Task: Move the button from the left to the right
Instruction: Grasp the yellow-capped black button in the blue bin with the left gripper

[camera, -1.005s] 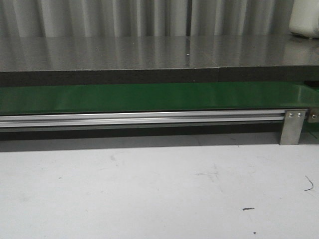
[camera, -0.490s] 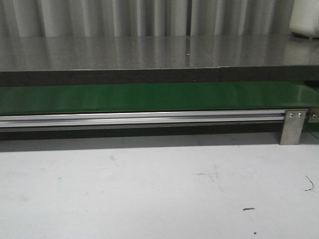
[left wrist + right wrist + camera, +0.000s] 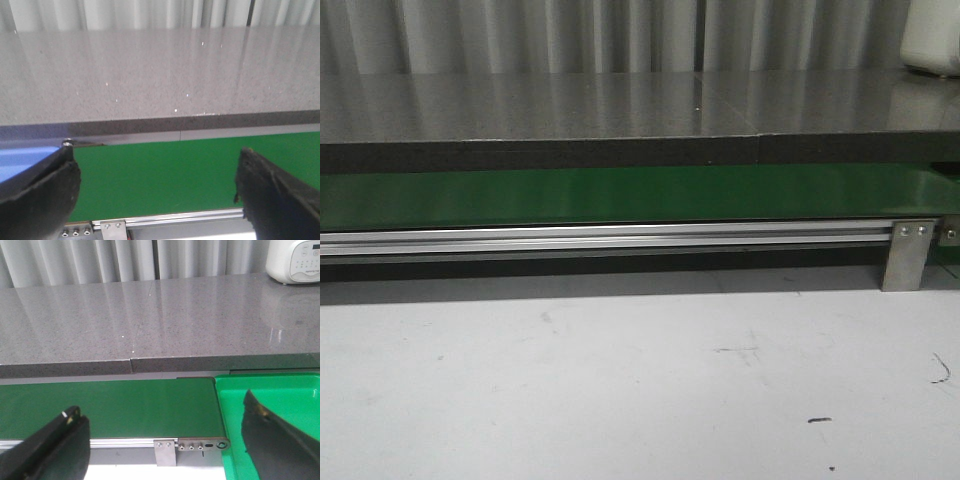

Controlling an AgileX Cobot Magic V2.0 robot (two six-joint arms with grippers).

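The button is not in any view. The green conveyor belt point(image 3: 620, 195) runs across the front view with nothing on it. My left gripper point(image 3: 157, 190) is open and empty, its jaws wide apart over the belt point(image 3: 160, 180). My right gripper point(image 3: 165, 440) is open and empty, over the belt's right end point(image 3: 125, 407) next to a green tray point(image 3: 280, 390). Neither gripper shows in the front view.
A grey stone counter point(image 3: 620, 105) lies behind the belt. An aluminium rail point(image 3: 600, 240) with a bracket point(image 3: 907, 255) edges the belt's front. A white appliance point(image 3: 295, 260) stands on the counter at the right. A blue tray edge point(image 3: 25, 157) shows by the left gripper. The white table point(image 3: 620, 380) lies in front.
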